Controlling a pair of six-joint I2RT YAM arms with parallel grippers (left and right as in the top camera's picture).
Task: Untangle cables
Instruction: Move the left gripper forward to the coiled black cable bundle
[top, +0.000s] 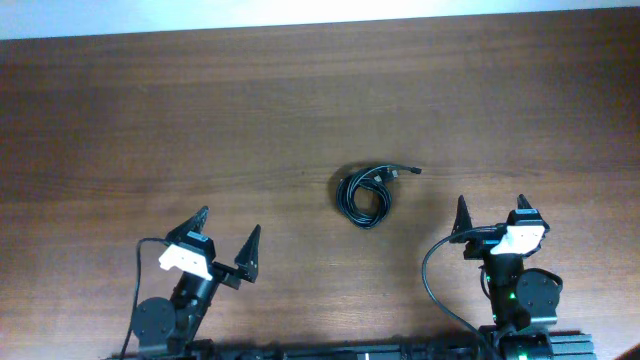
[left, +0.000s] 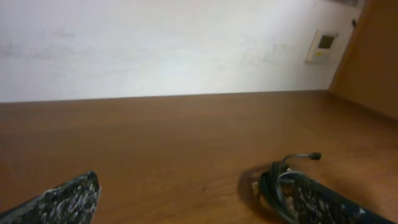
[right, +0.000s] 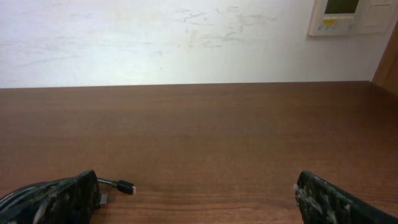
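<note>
The cables (top: 366, 193) lie as one small black coil on the wooden table (top: 300, 110), with plug ends sticking out at its upper right. My left gripper (top: 228, 225) is open and empty, well to the coil's lower left. My right gripper (top: 491, 209) is open and empty, to the coil's lower right. In the left wrist view the coil (left: 277, 183) sits partly behind my right finger. In the right wrist view a plug end (right: 124, 186) pokes out past my left finger, which hides most of the coil.
Thicker black cords run from the grippers down beside the arms toward the robot bases (top: 432, 280). A pale wall with a thermostat (right: 339, 15) stands beyond the table's far edge.
</note>
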